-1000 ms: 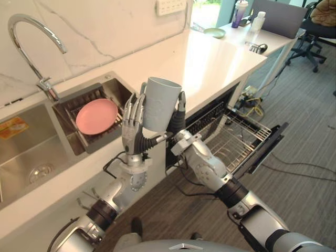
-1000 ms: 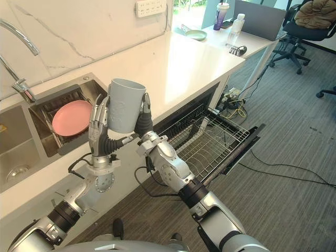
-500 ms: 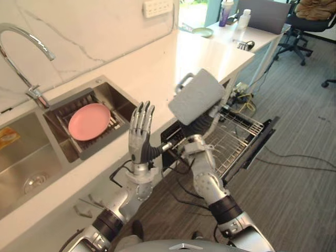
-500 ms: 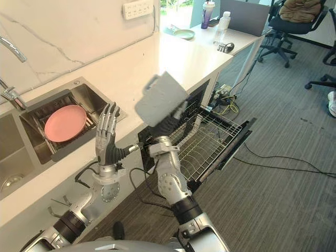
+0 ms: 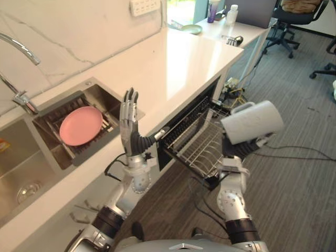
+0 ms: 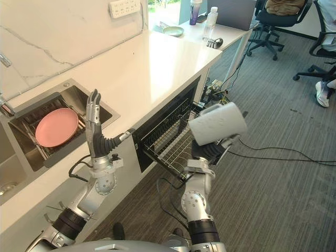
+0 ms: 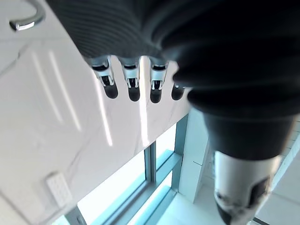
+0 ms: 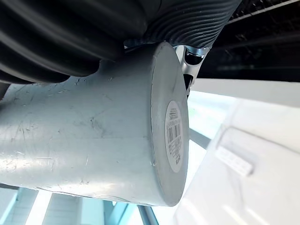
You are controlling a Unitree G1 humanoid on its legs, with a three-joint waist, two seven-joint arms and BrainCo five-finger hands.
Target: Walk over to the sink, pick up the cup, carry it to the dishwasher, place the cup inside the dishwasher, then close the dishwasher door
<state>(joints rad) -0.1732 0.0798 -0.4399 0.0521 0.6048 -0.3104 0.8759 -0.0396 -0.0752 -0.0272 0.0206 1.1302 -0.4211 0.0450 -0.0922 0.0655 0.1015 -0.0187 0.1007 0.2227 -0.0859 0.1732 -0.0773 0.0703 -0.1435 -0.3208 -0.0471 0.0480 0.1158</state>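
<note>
Right hand grips the cup, tipped sideways near the dishwasher rack's outer edge; left hand stands open by the worktop. A slack hold could send the cup past the rack to the floor.

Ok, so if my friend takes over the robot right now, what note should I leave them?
The left robot hand is open, its fingers pointing straight up by the counter edge, and it holds nothing.
The right robot hand is shut on the cup, which is on its side in the air by the outer end of the pulled-out dishwasher rack.
Done: the cup is out of the sink and over at the dishwasher. A pink plate lies in the sink.
Left: put the cup in the rack, let go, then close the dishwasher door.
</note>
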